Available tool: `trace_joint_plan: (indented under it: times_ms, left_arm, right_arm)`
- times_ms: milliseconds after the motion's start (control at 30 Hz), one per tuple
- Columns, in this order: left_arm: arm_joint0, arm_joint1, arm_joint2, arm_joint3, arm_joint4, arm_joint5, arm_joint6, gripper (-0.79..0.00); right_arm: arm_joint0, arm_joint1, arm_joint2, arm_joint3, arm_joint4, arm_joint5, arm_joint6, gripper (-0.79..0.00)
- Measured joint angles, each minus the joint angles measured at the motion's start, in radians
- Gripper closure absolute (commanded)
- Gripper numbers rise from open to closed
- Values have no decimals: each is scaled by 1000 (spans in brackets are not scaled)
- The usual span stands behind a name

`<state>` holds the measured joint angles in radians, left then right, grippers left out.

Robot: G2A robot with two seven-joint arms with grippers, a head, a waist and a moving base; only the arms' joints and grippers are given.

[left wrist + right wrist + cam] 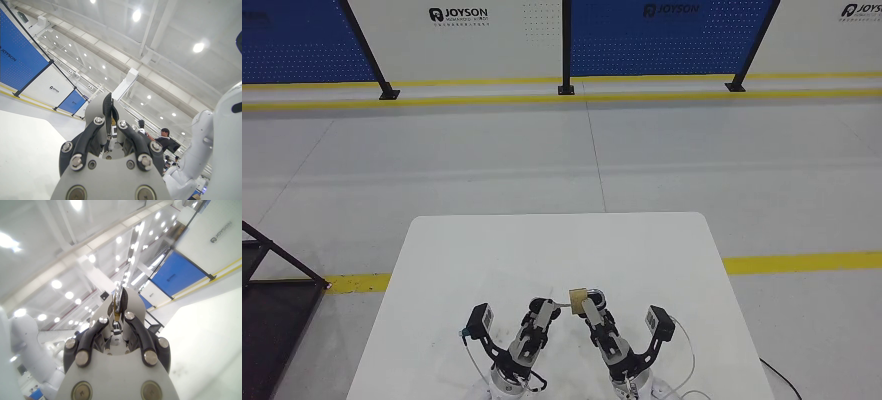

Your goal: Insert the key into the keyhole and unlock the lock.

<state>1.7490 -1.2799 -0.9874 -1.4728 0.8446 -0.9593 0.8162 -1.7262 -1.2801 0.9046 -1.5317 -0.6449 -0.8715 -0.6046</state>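
A small brass padlock [579, 297] is held well above the white table [492, 250] near its front edge. My right gripper [588, 304] is shut on it. In the right wrist view the lock [115, 306] shows edge-on between the closed fingers [132, 302], with a silvery metal part at its tip. My left gripper [552, 309] sits close beside the lock and is shut on a thin silvery key [562, 304] that points at the lock. In the left wrist view the left gripper [111, 102] is pressed together and the key is almost hidden.
A black metal frame [272, 270] stands off the table's left side. Blue and white barrier panels [662, 35] line the far floor. Most of the tabletop behind the grippers is bare.
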Motion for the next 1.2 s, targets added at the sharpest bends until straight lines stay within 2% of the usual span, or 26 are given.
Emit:
trace_joint_plan:
  times_ms: [833,1200]
  left_arm:
    - [-2,-17,-2,12,29,14,28,0]
    - [0,-24,3,16,44,12,31,0]
  right_arm:
    - [0,0,0,-1,1,2,1,0]
    - [-12,-1,8,-25,28,27,60,0]
